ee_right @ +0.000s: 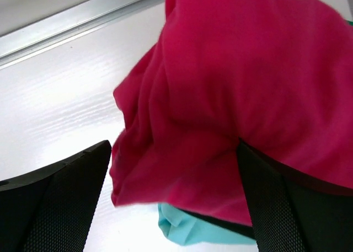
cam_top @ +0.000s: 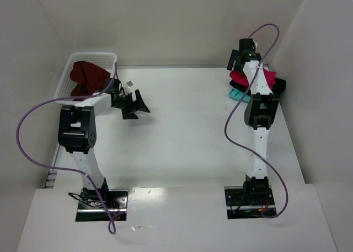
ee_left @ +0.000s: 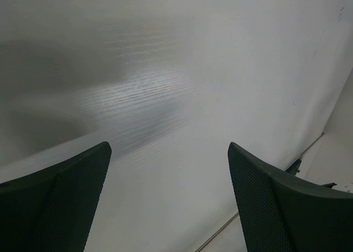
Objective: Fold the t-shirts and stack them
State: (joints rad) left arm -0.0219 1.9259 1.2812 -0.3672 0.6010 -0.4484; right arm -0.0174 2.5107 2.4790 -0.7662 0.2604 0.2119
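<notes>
Right wrist: the crimson-pink t-shirt [ee_right: 237, 97] lies under the released, wide-spread right gripper [ee_right: 174, 153].

You have the basket [cam_top: 65, 77] far left, one shirt [cam_top: 85, 78] in it; the shirt pile [cam_top: 238, 78] lies far right.

White arms [cam_top: 91, 166], black joints [cam_top: 77, 132], purple cables [cam_top: 17, 135]

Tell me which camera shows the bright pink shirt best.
The right wrist view: the pink shirt fills most of the frame, rumpled over a teal shirt. The top view shows only a small patch; the left wrist view shows none.
</notes>
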